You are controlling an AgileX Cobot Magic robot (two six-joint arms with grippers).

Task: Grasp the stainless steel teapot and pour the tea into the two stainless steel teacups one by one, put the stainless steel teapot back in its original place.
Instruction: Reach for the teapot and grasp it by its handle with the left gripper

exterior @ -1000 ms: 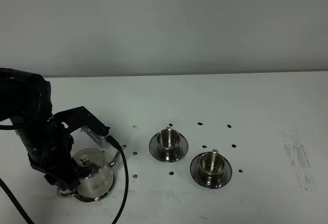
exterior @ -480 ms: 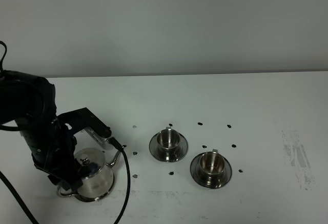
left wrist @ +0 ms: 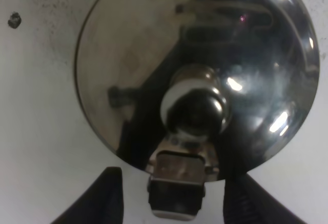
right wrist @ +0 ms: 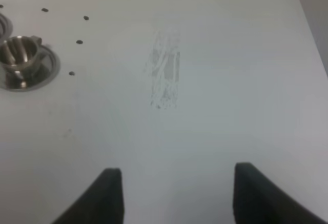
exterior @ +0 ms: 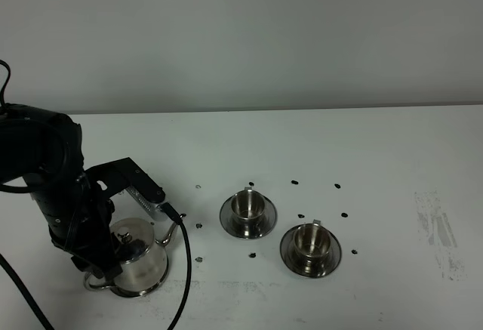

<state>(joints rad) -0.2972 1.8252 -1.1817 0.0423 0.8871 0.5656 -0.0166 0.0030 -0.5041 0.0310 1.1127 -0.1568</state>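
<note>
Straddling the loop handle (left wrist: 177, 185) of the stainless steel teapot (exterior: 137, 258), left gripper (left wrist: 174, 203): jaws parted, one dark finger on each side of the handle bracket, a gap showing on both sides, nothing clamped. Judged a pre-grasp placement, with the arm leaning low over the pot so the jaws can shut across the handle.

Teapot: upright at the table's (exterior: 317, 141) near left, on its wide base (exterior: 143, 292); lid knob (left wrist: 195, 106) directly under the wrist camera; spout (exterior: 172, 232) directed towards the cups. Pouring not yet begun.

Right gripper (right wrist: 174, 193): jaws likewise apart, empty, over bare table on the far right, clear of the work.

Teacups, two: nearer cup (exterior: 247, 205) and farther cup (exterior: 310, 241), each upright on its own saucer, well apart from the pot.

Sundries: small black dots (exterior: 198, 226) ringing pot and cups; scuffed patch (exterior: 434, 224) at right.

Obstruction: the arm's black cable (exterior: 183, 269) hangs just beside the spout and may, in my judgement, snag when the pot lifts.
</note>
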